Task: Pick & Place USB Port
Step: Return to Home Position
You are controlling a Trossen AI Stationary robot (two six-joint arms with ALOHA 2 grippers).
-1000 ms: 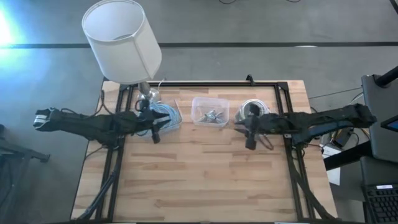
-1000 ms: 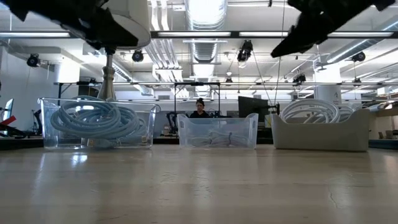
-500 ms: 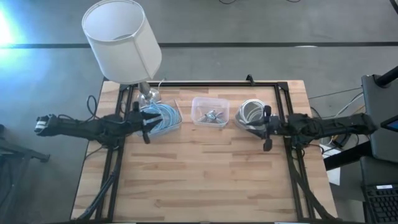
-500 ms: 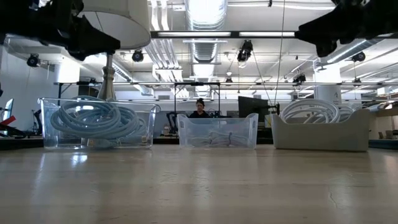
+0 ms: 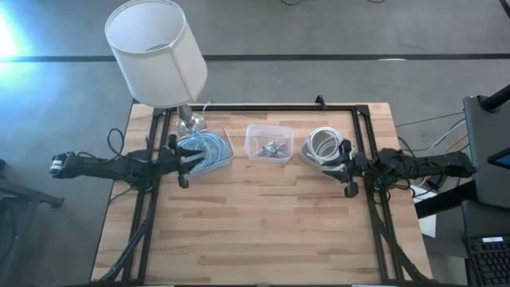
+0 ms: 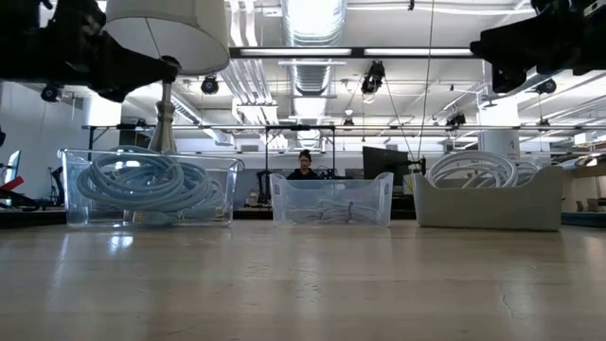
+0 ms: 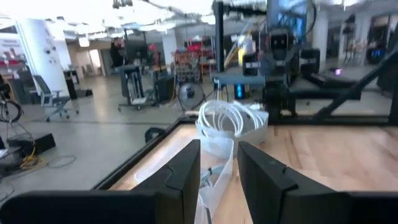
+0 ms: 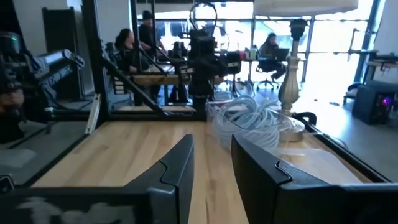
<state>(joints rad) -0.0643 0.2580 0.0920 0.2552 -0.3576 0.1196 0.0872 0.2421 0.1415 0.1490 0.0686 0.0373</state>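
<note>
Two grippers empty, fingers narrowly apart. Left gripper (image 5: 182,169) left of centre, just beside clear bin (image 5: 229,143) holding blue cables (image 5: 205,150). Right gripper (image 5: 347,179) right of centre, beside tub (image 5: 307,157) of white cables (image 5: 323,143). Small bin (image 5: 249,142) between. Lamp (image 5: 155,52) upper left.

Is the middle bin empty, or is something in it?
Not empty: small grey pieces lie on the floor of the middle bin, seen from above.

Desk (image 5: 263,231): one. Bins: three, namely blue-cable bin (image 5: 229,161), small-parts bin (image 5: 252,143), white-cable bin (image 5: 307,156). Lamp (image 5: 155,48): one. Robot arms: two, left arm (image 5: 119,165), right arm (image 5: 418,163). Coiled cables too tangled to count.
</note>
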